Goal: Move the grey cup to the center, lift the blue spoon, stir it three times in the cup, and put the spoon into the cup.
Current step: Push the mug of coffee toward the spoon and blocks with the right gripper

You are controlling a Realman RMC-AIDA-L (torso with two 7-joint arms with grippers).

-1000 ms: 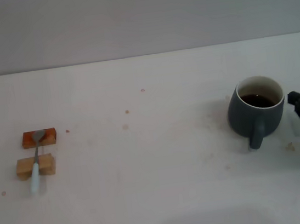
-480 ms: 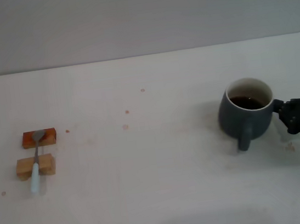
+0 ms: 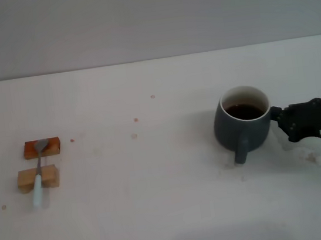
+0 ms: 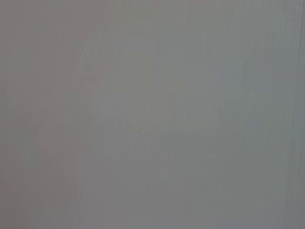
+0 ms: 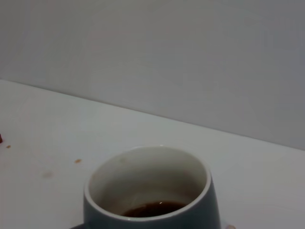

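Dark blue-grey ceramic, white inside, the grey cup [image 3: 243, 125] stands upright on the pale surface [image 3: 159, 203], right of the middle, its loop handle turned toward the robot and dark brown liquid low in it. Just at its right side is the right tool [image 3: 280, 121], a black piece reaching in low from the right edge; its tip lies against the cup's wall near the rim, and from the head view I cannot tell whether its fingers are parted or closed, or whether they have any hold on the cup. The right wrist view looks across the cup's rim [image 5: 147, 191] from close behind it, with the liquid showing at the bottom and the bare wall beyond.

Well apart, far over on the left of the surface, the blue spoon [image 3: 39, 176] lies across two small wooden blocks [image 3: 38, 178]: its grey metal bowl rests on the farther, reddish block and its pale blue handle crosses the nearer, lighter block, the end pointing toward the robot. A few small brown specks dot the surface between spoon and cup.

The left tool is not in sight; its wrist view shows only flat grey.
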